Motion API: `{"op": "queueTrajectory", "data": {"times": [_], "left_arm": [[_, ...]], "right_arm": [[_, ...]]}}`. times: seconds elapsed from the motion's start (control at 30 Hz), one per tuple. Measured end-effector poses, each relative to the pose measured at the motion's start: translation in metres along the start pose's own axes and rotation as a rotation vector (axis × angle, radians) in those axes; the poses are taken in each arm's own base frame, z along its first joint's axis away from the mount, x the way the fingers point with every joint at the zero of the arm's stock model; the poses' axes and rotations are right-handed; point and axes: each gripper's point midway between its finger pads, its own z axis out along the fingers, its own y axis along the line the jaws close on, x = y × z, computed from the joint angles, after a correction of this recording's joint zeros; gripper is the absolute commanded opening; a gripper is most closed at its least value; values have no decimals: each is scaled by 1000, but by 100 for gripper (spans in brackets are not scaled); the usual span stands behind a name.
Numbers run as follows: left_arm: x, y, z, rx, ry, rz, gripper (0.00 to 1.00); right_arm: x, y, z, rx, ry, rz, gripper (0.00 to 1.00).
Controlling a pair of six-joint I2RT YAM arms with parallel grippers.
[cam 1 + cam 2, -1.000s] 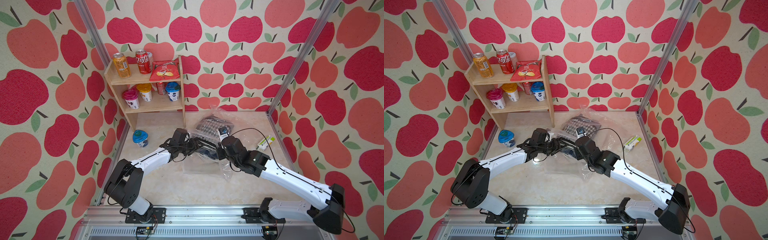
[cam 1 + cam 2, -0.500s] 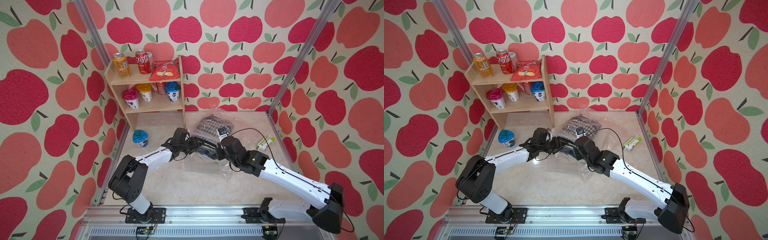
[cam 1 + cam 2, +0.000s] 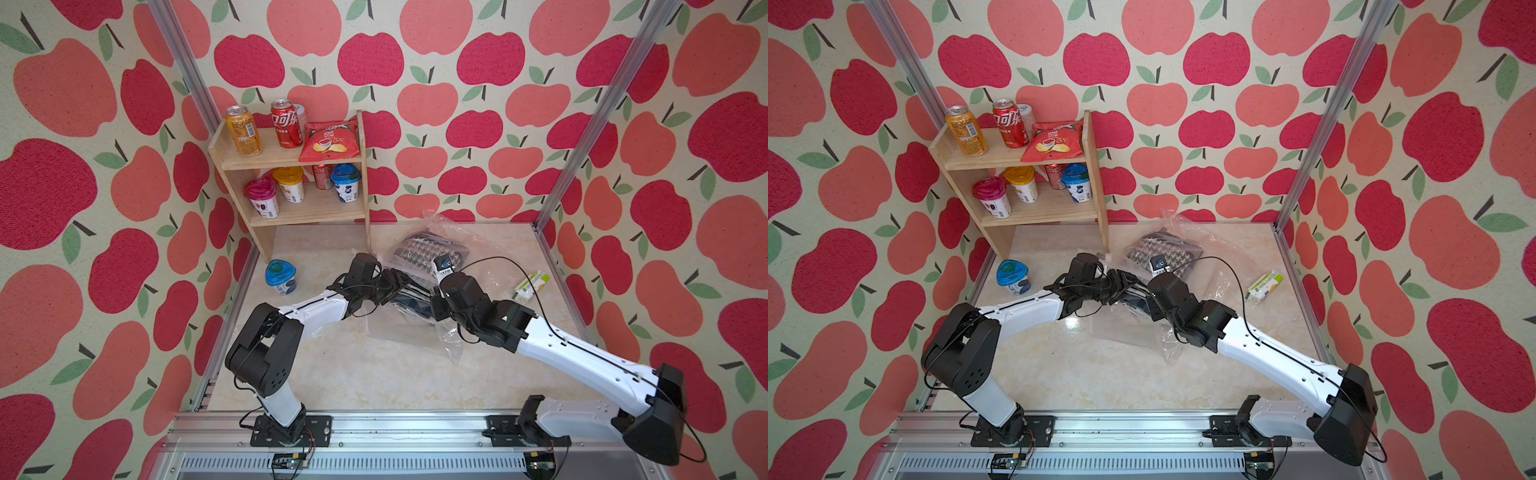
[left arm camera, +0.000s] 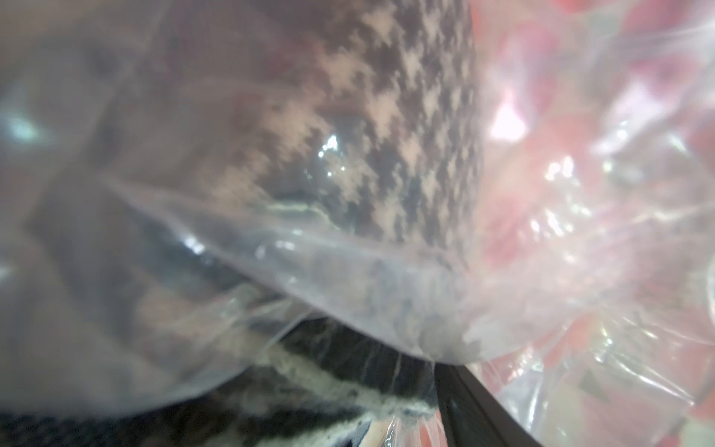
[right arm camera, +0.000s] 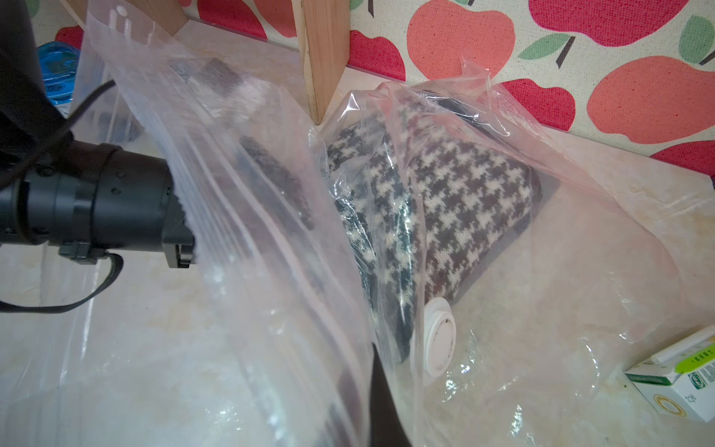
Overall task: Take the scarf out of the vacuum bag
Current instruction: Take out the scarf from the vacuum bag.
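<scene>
**Left arm deep in the bag, scarf not yet out**

The vacuum bag (image 3: pixel 399 332) lies crumpled across the middle of the tabletop (image 3: pixel 374 374), its far end near the back wall and just beside the foot of the wooden shelf (image 3: pixel 291 212). The houndstooth scarf (image 5: pixel 464 201) is inside it, bunched toward that far end, with a darker fold trailing back toward the bag's mouth. The round white valve cap (image 5: pixel 439 340) sits on the plastic right by the scarf.

The right gripper (image 5: pixel 377 371) is pinched together on the bag's edge at the mouth and holds that strip of plastic up off the tabletop.

The left gripper (image 3: pixel 395 284) is reached in through the mouth, under the raised plastic. From the right wrist camera it is only dark shapes behind the film, and the left wrist view is blurred, with knit fabric close up. Its jaws are part open, but I cannot tell whether it has any scarf.

A blue-lidded cup (image 3: pixel 281 276) stands near the shelf's foot. A small green-and-white box (image 3: pixel 530 284) lies by the right-hand wall, clear of the bag.
</scene>
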Motion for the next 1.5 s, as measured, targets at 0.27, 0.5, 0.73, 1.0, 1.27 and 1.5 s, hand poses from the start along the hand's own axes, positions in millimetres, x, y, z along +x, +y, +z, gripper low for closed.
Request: {"op": "queueTrajectory", "data": {"times": [0.27, 0.5, 0.73, 1.0, 1.27, 1.5], "left_arm": [[-12, -9, 17, 13, 28, -8, 69], [-22, -14, 39, 35, 76, -8, 65], [-42, -25, 55, 46, 109, 6, 40], [-54, -24, 59, 35, 106, 17, 17], [-55, -24, 55, 19, 105, 39, 2], [-55, -33, 44, 2, 93, 74, 4]], "right_arm": [[-4, 2, 1, -3, -7, 4, 0], [-3, 3, 5, 1, 1, -1, 0], [-10, 4, 17, 34, 6, -7, 0], [-23, -7, 30, 77, 1, 44, 0], [-30, -24, 35, 95, -2, 117, 0], [-32, -22, 38, 87, -8, 127, 0]]}}
